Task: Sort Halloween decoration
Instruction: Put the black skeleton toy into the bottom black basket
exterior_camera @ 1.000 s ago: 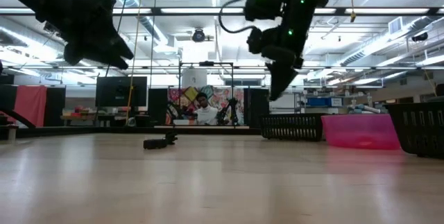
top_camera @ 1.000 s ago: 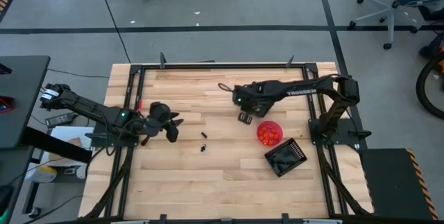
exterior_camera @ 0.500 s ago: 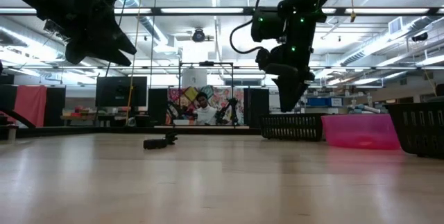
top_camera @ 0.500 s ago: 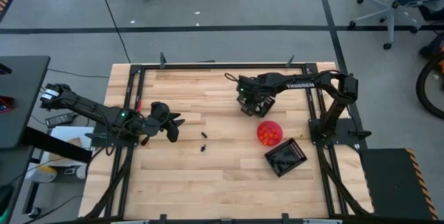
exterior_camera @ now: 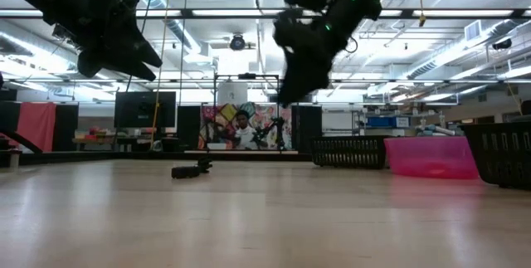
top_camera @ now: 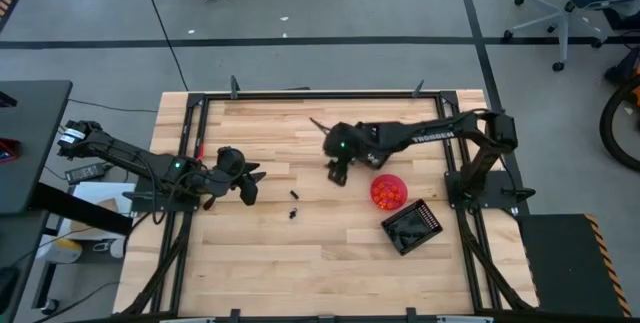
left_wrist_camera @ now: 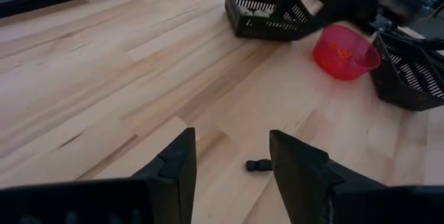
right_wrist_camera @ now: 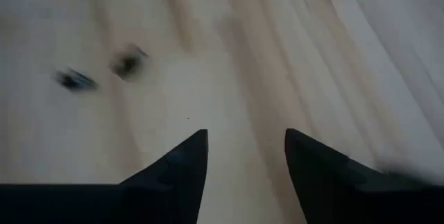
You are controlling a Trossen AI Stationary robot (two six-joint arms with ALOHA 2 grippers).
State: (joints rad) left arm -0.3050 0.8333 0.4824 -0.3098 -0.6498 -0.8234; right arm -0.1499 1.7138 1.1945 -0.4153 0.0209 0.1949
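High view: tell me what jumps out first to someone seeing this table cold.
The pink bowl of orange trinkets stands out, at the table's right beside a black basket. The right gripper hangs open above the middle of the table, left of the bowl. Two tiny black trinkets lie on bare wood between it and the open left gripper.

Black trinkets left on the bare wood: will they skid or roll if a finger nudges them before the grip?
The black trinkets are far smaller than the left gripper, so probably light and easily skidded on the smooth table. One looks oblong and lies flat, so sliding seems likelier than rolling. Probably rigid, though too small to tell.
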